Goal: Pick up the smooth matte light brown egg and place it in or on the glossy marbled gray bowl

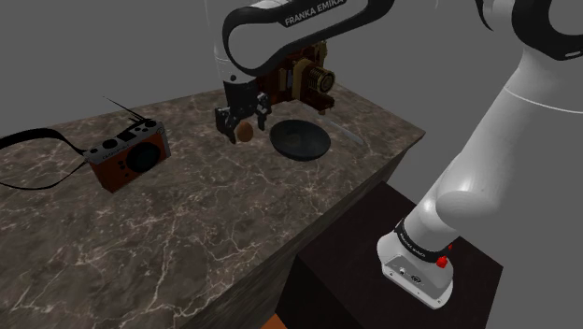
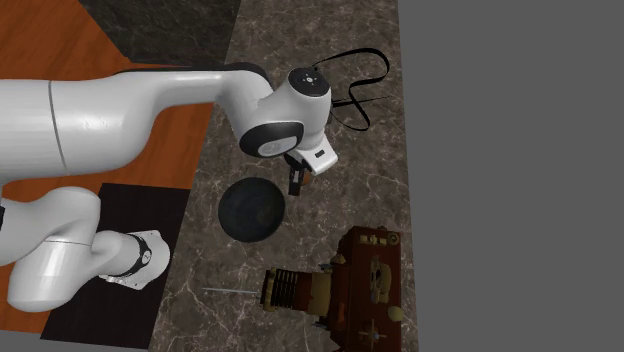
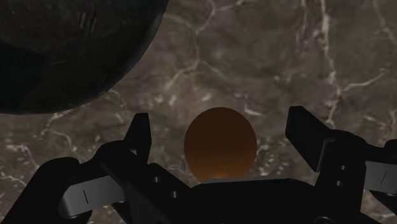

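The brown egg [image 3: 221,143] lies on the marbled bench [image 3: 331,57], near the dark glossy bowl [image 3: 70,51] — squarely between the gripper's [image 3: 219,118] fingers, which stand apart with a gap either side, clasping nothing. Its long axis seems to cross their closing line. The arm [image 1: 313,11] reads "FRANKA EMIKA".

Red cam [image 1: 131,159] w/ strap [image 1: 33,140], marble counter [image 1: 187,243]

I record a veined stone counter [image 1: 187,215] bearing: dark bowl [image 1: 299,140], brown egg [image 1: 245,134] just beside it, red-brown camera [image 1: 131,157], brass-fitted wooden apparatus [image 2: 368,290].
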You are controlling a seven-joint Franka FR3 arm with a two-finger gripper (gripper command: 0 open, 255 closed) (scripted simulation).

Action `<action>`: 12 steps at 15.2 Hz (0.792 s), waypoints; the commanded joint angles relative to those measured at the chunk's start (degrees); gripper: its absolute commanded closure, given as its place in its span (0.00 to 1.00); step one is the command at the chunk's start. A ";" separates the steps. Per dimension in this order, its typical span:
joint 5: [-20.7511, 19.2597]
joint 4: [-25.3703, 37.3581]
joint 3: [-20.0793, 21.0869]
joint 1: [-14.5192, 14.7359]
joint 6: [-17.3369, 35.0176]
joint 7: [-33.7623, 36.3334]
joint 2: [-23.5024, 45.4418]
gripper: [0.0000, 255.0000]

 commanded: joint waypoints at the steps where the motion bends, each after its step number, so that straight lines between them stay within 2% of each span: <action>1: -0.02 -0.03 0.00 0.00 0.06 0.00 0.03 0.00; 4: -0.01 -0.03 0.00 0.00 0.05 0.00 0.02 0.00; 5: -0.01 -0.03 0.00 0.00 0.05 0.00 0.02 1.00; 12: -0.01 -0.03 0.00 0.00 0.05 0.00 0.02 1.00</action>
